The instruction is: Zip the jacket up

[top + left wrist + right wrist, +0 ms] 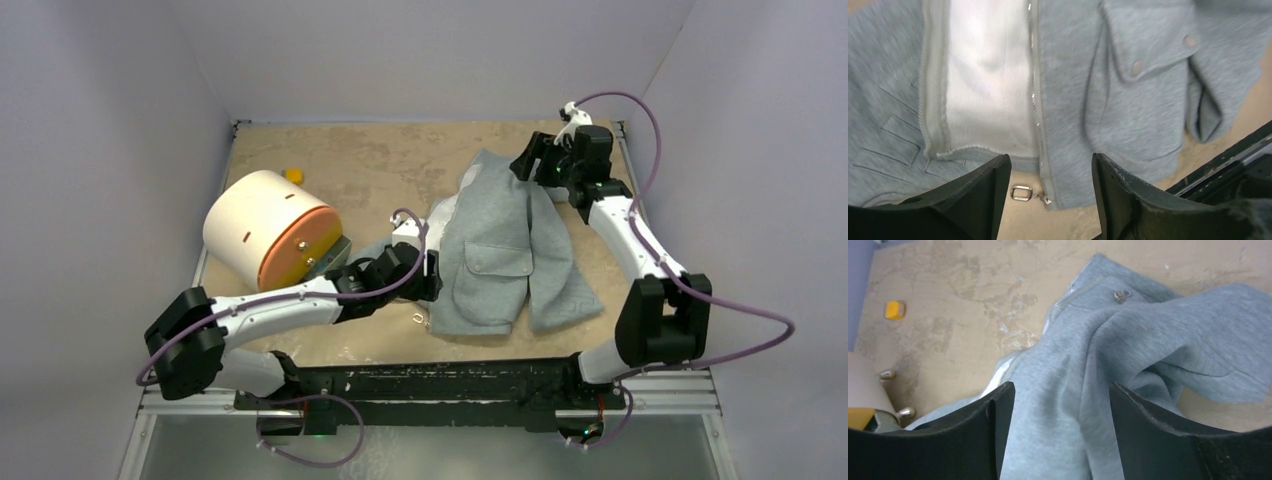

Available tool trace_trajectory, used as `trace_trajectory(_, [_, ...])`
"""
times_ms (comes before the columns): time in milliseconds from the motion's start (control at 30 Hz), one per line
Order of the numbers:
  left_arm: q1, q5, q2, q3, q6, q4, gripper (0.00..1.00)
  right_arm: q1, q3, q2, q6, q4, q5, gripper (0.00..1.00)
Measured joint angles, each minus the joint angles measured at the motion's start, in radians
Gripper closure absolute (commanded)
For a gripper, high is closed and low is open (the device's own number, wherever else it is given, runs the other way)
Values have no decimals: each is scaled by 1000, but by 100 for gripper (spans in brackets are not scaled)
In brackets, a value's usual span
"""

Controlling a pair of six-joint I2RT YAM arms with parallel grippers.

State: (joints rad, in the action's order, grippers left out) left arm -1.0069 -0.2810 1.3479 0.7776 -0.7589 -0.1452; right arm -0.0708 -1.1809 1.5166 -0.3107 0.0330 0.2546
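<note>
The light grey jacket [505,250] lies on the tan table top, its front open at the lower part and the white lining [983,75] showing. Its zipper track [1036,100] runs down to the hem, where the slider [1047,200] and metal ring pull [1022,192] rest on the table. My left gripper [1050,200] is at the hem, open, with the zipper end below its fingers and touching neither. My right gripper [1060,435] hovers open over the bunched collar end [490,165], grey fabric below its fingers, not pinched.
A big cream cylinder with an orange end [265,230] lies at the left, close to my left arm. A small yellow piece [293,175] sits behind it. Pale walls enclose the table, and a black rail [450,380] runs along the near edge.
</note>
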Motion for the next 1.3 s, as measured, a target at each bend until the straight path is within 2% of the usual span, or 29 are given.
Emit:
trace_trajectory(133, [19,-51,-57,83,59,-37,34,0,-12,-90,0,26,-6,26])
trace_trajectory(233, [94,-57,-68,113,85,-35,33,0,-31,-124,-7,32,2,27])
trace_trajectory(367, [184,-56,-7,116,118,-38,32,-1,-32,-153,-15,47,11,26])
trace_trajectory(567, [229,8,122,115,154,-50,31,-1,-32,-158,-14,83,30,26])
trace_trajectory(867, [241,140,155,53,159,43,32,-2,-32,-158,-14,97,74,26])
trace_trajectory(1067, [241,200,163,-26,140,102,44,-15,-32,-158,-14,104,98,28])
trace_trajectory(1200, [241,230,163,-56,121,154,64,-40,-32,-158,-15,105,104,35])
trace_trajectory(1300, [241,248,160,-68,113,184,78,-79,-45,-146,-18,113,104,36])
